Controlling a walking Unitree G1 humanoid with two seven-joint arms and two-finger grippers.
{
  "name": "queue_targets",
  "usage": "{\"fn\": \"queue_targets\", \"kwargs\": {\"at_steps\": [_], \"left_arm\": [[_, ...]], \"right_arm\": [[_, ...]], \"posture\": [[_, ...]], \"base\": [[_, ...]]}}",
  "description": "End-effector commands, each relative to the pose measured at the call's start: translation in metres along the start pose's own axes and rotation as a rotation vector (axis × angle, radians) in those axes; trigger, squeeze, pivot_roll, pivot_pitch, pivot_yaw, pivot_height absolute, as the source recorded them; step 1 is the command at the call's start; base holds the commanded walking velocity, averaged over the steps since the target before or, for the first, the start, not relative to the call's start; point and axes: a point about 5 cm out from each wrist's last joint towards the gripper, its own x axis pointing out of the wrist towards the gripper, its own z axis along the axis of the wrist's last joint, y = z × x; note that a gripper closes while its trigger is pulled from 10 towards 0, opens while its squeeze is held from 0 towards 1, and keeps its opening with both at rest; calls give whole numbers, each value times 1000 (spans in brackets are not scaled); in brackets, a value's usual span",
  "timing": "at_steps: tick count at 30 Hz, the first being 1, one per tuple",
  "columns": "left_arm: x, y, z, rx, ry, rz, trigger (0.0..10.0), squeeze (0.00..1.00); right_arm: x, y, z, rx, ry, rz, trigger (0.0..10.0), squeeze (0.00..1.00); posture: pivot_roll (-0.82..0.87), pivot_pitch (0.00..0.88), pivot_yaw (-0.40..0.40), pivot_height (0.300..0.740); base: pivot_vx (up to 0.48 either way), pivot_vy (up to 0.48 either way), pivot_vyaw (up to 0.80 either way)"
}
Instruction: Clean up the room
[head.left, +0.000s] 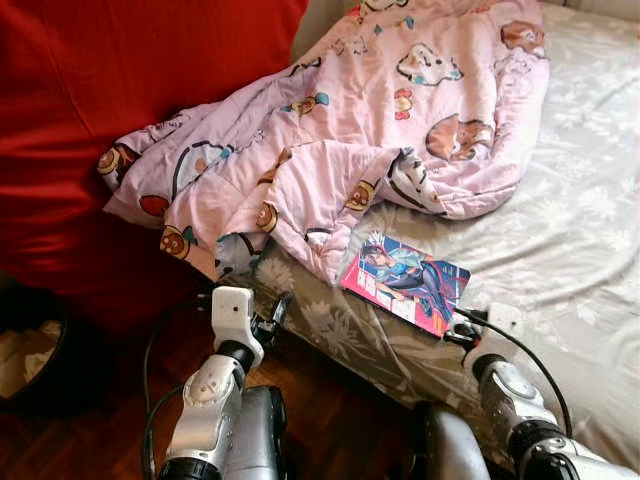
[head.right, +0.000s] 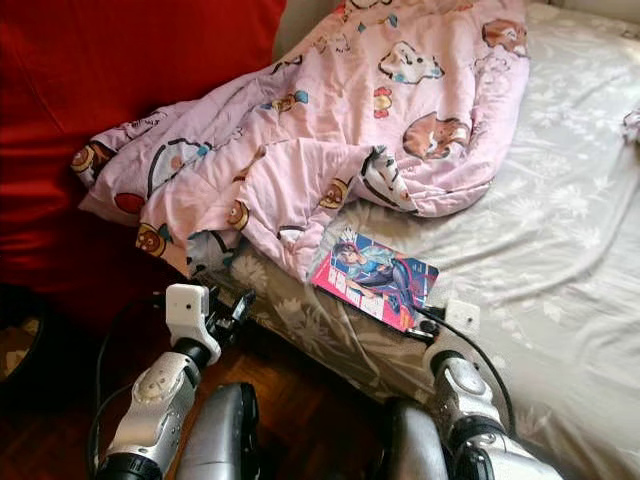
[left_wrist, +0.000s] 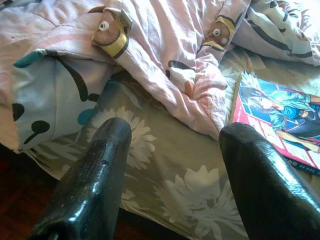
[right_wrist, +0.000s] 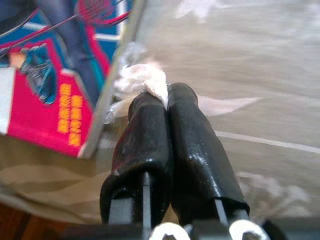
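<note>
The right gripper (right_wrist: 162, 102) is clenched, its two black fingers pressed together on a small crumpled white wad (right_wrist: 141, 80), pinched at the tips. It rests on the grey floral bedsheet (head.left: 560, 250), just beside the near corner of a pink and blue comic book (head.left: 405, 282), which lies flat on the bed at about ten o'clock from the gripper in the head views. The left gripper (left_wrist: 172, 150) is released, fingers spread wide, held at the bed's edge; ahead of it, at twelve o'clock, lies the hem of a pink cartoon-print quilt (head.left: 380, 110). The quilt is bunched across the bed, one fold lying beside the book. A red cushion (head.left: 110, 110) stands at ten o'clock, above the dark wooden floor (head.left: 90, 420).
</note>
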Motion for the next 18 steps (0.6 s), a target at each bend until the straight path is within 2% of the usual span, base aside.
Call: {"fn": "queue_targets", "kwargs": {"at_steps": [1, 5, 8, 10, 12, 16, 17, 18], "left_arm": [[-1, 4, -7, -5, 25, 14, 10000, 0], [1, 5, -10, -8, 37, 19, 10000, 0], [3, 11, -18, -21, 65, 51, 10000, 0], [3, 13, -21, -26, 76, 60, 10000, 0], [2, 16, -29, -17, 115, 71, 10000, 0], [1, 20, -38, -37, 168, 103, 10000, 0], [1, 22, -43, -59, 195, 127, 10000, 0], [0, 23, -46, -68, 212, 143, 10000, 0]], "right_arm": [[-3, -10, 3, 59, -54, -32, 0, 0], [-4, -12, 8, 76, -113, -12, 0, 0], [-7, -10, 22, 81, -255, 41, 0, 0], [-8, -9, 25, 76, -283, 53, 0, 0], [-11, -6, 28, 36, -322, 87, 10000, 0], [-14, -8, 18, 15, -296, 128, 10000, 0], [-13, -9, 10, -46, -238, 122, 10000, 0], [-13, -9, 7, -63, -213, 123, 10000, 0]], "posture": [[142, 106, 0, 587], [128, 87, -6, 587], [102, 45, -8, 587], [97, 39, -8, 587], [67, 0, -2, 587], [49, 0, 0, 587], [48, 0, -1, 592], [48, 0, -3, 597]], "base": [[0, 0, 0], [0, 0, 0], [0, 0, 0], [0, 0, 0], [0, 0, 0], [0, 0, 0], [0, 0, 0], [0, 0, 0]]}}
